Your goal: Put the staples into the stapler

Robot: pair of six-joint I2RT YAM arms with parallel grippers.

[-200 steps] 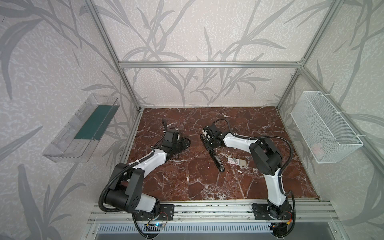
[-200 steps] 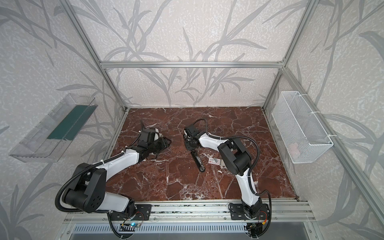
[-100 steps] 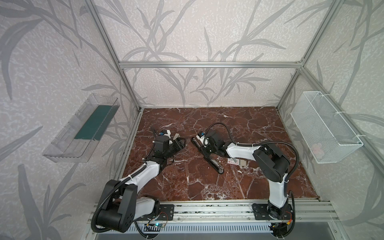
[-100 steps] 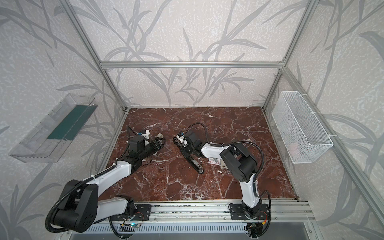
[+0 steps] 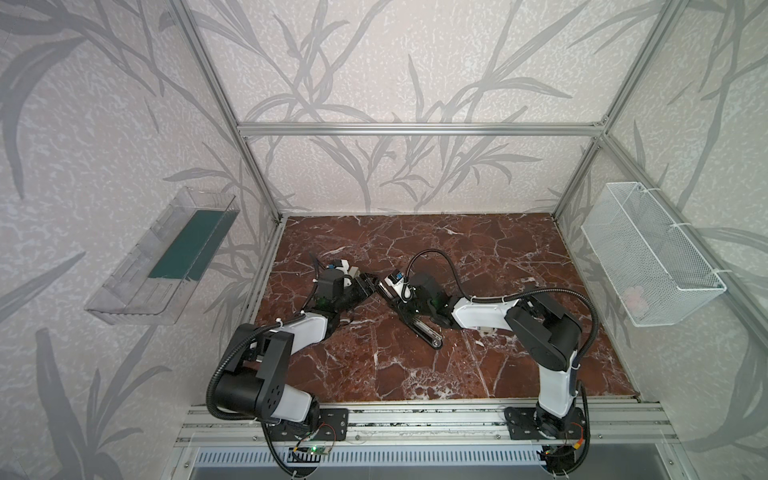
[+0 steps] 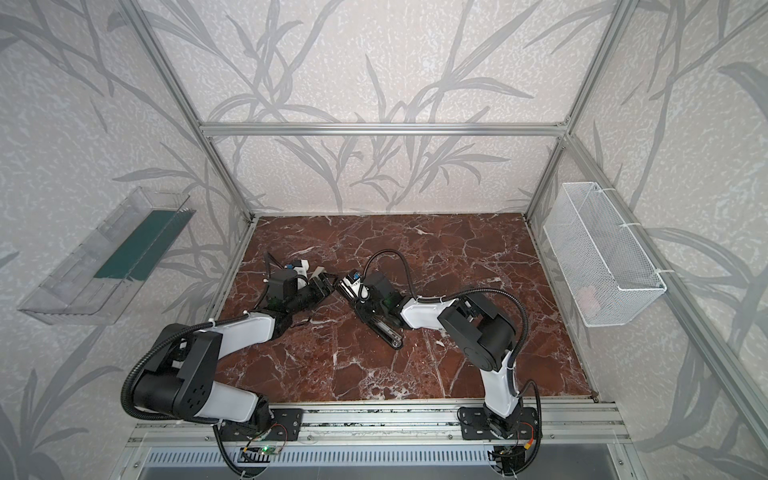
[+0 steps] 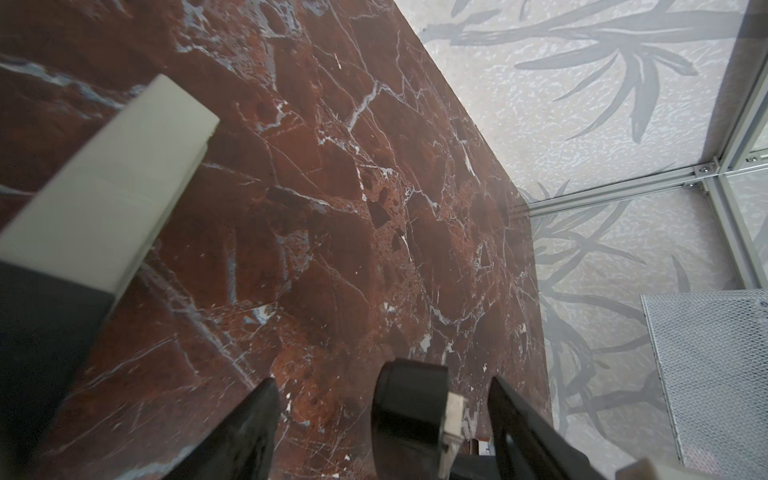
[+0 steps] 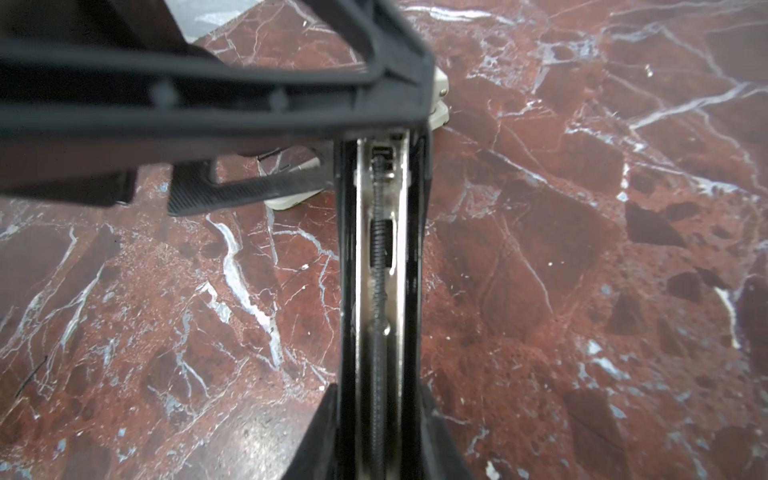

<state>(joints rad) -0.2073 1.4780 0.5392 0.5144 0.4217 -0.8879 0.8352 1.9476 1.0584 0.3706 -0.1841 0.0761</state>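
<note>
Near the middle of the counter (image 5: 415, 395), the stapler (image 8: 380, 332) lies with its silver rail (image 8: 361, 257) and spring (image 8: 379, 249) bared and facing up. Right hand (image 8: 380, 390) is clamped on the black base, one side each. Left hand (image 7: 382, 386) has its fingers (image 7: 249, 436) apart, straddling the stapler's white-labelled end; no contact evident. A beige-grey stapler (image 7: 104, 187) lies close by.

Judgement: the step in hand is holding the stapler open and steady for loading. To do it well:
- Keep the right clamp low and firm so the rail stays level and upward.
- Back the left hand straight off the labelled end without nudging it shut.
- Bring a strip in along the rail's line, ahead of the spring pusher.

Not resolved:
- The staples show in no view. Their box may sit under the right forearm (image 5: 482, 313).
- The black ribbed frame (image 8: 208, 95) across the right wrist view is blurred. It is probably the left hand's fingers, unconfirmed.
- The beige-grey stapler is cut off at the picture's edge.
- The rail looks empty, though glare hampers the check.
</note>
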